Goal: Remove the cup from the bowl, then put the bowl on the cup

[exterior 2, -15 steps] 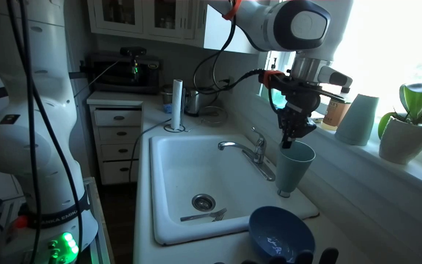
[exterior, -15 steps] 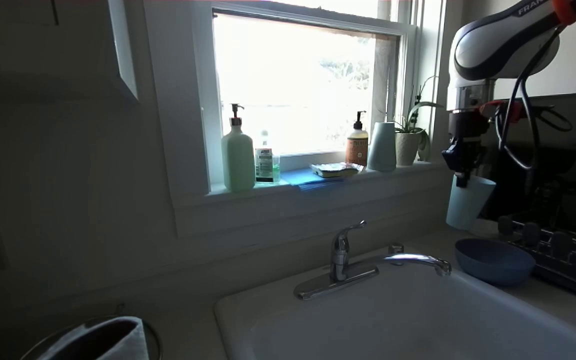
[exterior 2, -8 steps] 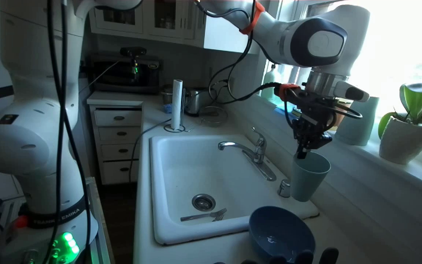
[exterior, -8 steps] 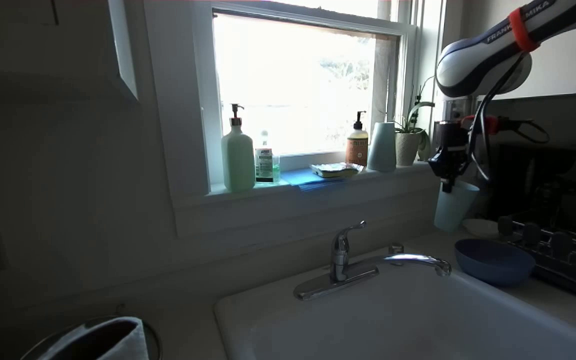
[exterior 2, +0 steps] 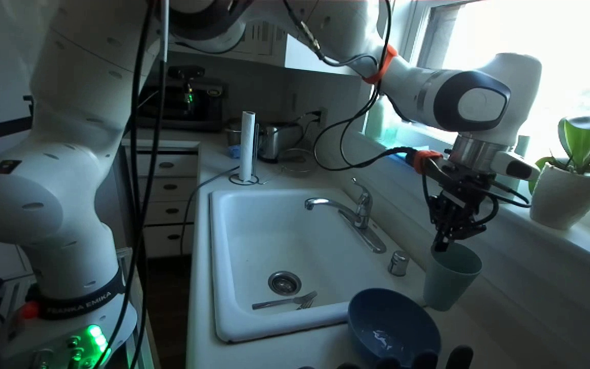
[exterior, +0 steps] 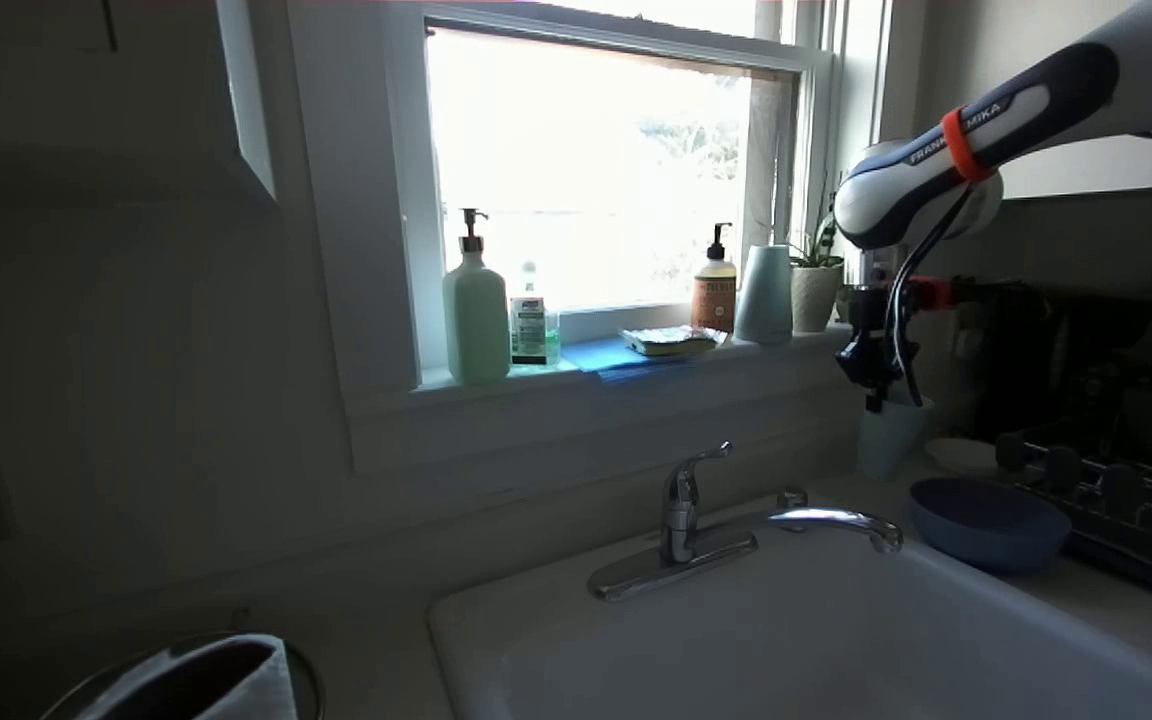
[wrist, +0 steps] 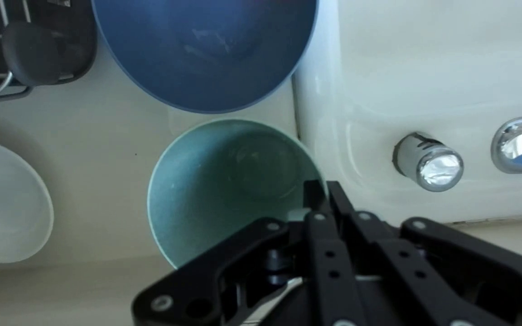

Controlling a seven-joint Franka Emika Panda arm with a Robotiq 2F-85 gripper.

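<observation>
The pale green tapered cup (exterior: 886,440) hangs from my gripper (exterior: 874,402), low near the counter beside the wall. It also shows in an exterior view (exterior 2: 451,282) and in the wrist view (wrist: 224,190), mouth up and slightly tilted. My gripper (wrist: 327,194) is shut on its rim, one fingertip inside and one outside; it also shows in an exterior view (exterior 2: 441,245). I cannot tell whether the cup's base touches the counter. The blue bowl (exterior 2: 392,325) stands upright and empty on the counter beside the sink, also in an exterior view (exterior: 986,525) and the wrist view (wrist: 211,59).
A chrome cap (wrist: 440,167) stands by the sink (exterior 2: 218,266) rim, near the faucet (exterior 2: 361,205). A white bowl (wrist: 9,203) and a dish rack (wrist: 32,54) are near the cup. The sill holds a potted plant (exterior 2: 561,195), an upside-down pale cup (exterior: 764,295) and bottles.
My gripper has carried the cup down toward the counter behind the blue bowl, leftward in an exterior view and rightward in the facing one. The cup stays held; the bowl has not moved.
</observation>
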